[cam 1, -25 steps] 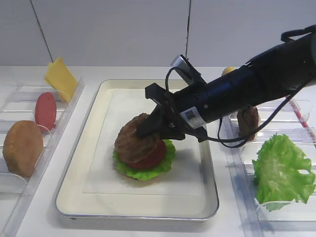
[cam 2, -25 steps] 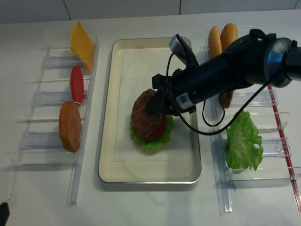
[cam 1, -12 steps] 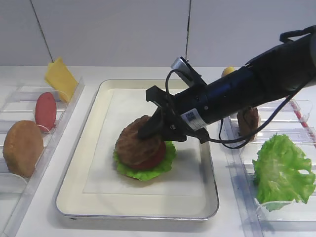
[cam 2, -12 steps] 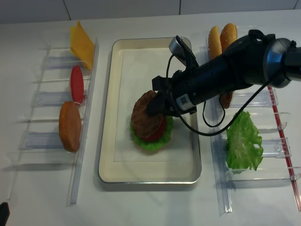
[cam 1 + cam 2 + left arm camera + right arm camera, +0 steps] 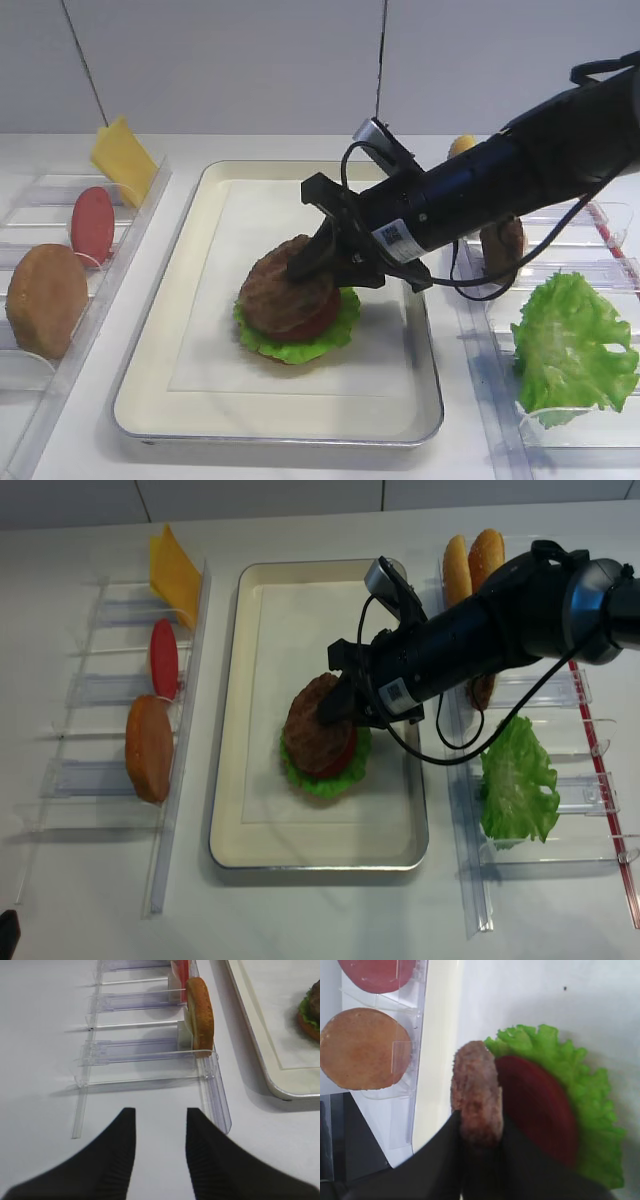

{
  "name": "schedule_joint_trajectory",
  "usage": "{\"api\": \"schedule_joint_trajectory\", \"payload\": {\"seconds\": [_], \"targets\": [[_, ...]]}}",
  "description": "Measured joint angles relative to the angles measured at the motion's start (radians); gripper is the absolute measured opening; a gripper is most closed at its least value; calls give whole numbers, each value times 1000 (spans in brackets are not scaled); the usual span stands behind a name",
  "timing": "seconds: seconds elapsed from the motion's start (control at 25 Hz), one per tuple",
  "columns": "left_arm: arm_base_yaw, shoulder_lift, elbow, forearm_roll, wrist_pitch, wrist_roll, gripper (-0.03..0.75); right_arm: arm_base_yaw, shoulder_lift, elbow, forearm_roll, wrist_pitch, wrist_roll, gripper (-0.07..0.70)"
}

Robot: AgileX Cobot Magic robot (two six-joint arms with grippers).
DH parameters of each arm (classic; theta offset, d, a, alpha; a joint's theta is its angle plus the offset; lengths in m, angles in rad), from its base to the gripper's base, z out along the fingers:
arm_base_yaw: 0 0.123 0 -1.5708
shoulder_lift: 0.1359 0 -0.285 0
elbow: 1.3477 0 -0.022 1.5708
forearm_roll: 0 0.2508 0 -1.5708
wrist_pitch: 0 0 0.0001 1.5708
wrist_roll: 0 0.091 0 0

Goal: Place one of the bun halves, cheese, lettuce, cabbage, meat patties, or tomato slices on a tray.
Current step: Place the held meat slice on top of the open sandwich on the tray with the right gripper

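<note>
Your right gripper point(image 5: 335, 708) is clamped on a meat patty point(image 5: 315, 727), its two dark fingers pinching the disc by its edge; the right wrist view shows the patty point(image 5: 476, 1094) squeezed between them. In that view the patty stands tilted, leaning against a tomato slice point(image 5: 537, 1107) that lies on a frilly lettuce leaf point(image 5: 580, 1100).

This stack sits on the tray point(image 5: 232, 780), a little toward 5 o'clock from the tray's centre in the top-down view, resting on the white paper liner point(image 5: 290, 630). The lettuce point(image 5: 318, 778) pokes out below the patty at 6 o'clock, and a sliver of tomato point(image 5: 346, 757) shows at the patty's 4 o'clock.

Your left gripper point(image 5: 160, 1130) hovers over bare table with its jaws parted and nothing between them. Just at its 1 o'clock in the left wrist view, a bun half point(image 5: 200, 1014) stands on edge in the clear rack point(image 5: 135, 1050).

In the top-down view, that left rack lies at the tray's 9 o'clock and carries the bun half point(image 5: 148, 747), a second tomato slice point(image 5: 163, 658) and the cheese point(image 5: 174, 575) at its far end. At the tray's 3 o'clock, the right rack point(image 5: 600, 780) holds two more bun halves point(image 5: 472, 562) near 1 o'clock, another lettuce leaf point(image 5: 518, 780) near 4 o'clock, and a second meat patty point(image 5: 503, 243) partly hidden behind your right arm.
</note>
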Motion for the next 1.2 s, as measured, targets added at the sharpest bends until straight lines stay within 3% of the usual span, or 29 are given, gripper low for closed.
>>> {"api": "schedule_joint_trajectory", "payload": {"seconds": [0.2,0.32,0.88,1.2], "targets": [[0,0,0,0,0,0,232,0,0,0,-24,-8,17,304],[0,0,0,0,0,0,232,0,0,0,-32,-8,25,347],[0,0,0,0,0,0,232,0,0,-2,-73,0,85,358],[0,0,0,0,0,0,232,0,0,-85,-254,30,237,358]]}}
